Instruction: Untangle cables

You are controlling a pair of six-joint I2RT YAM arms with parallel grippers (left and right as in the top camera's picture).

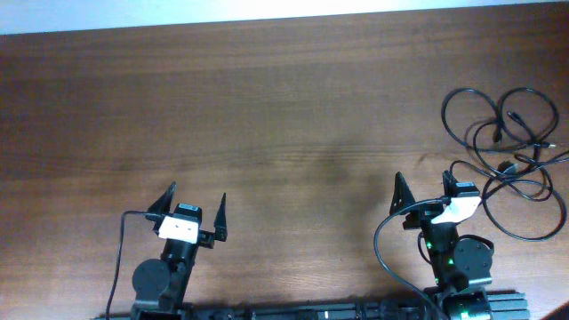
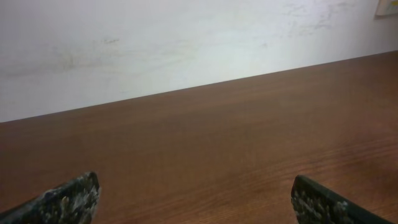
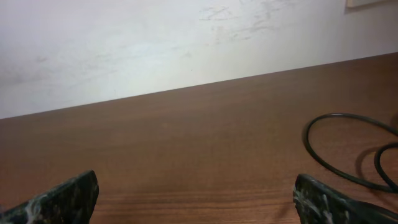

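Black cables (image 1: 508,166) looped on wooden table (image 1: 267,107), right side; left pincer (image 1: 196,192), right pincer (image 1: 423,183) both spread wide.

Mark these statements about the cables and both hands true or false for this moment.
1. The thin black tangled cables lie on the right part of the brown wooden table. True.
2. The left hand is shut on a cable. False: it is open and empty, over bare wood well away from the cables.
3. The right hand is open. True.
4. The left wrist view shows a cable loop. False: it shows only bare table and the white wall; a loop appears in the right wrist view instead.
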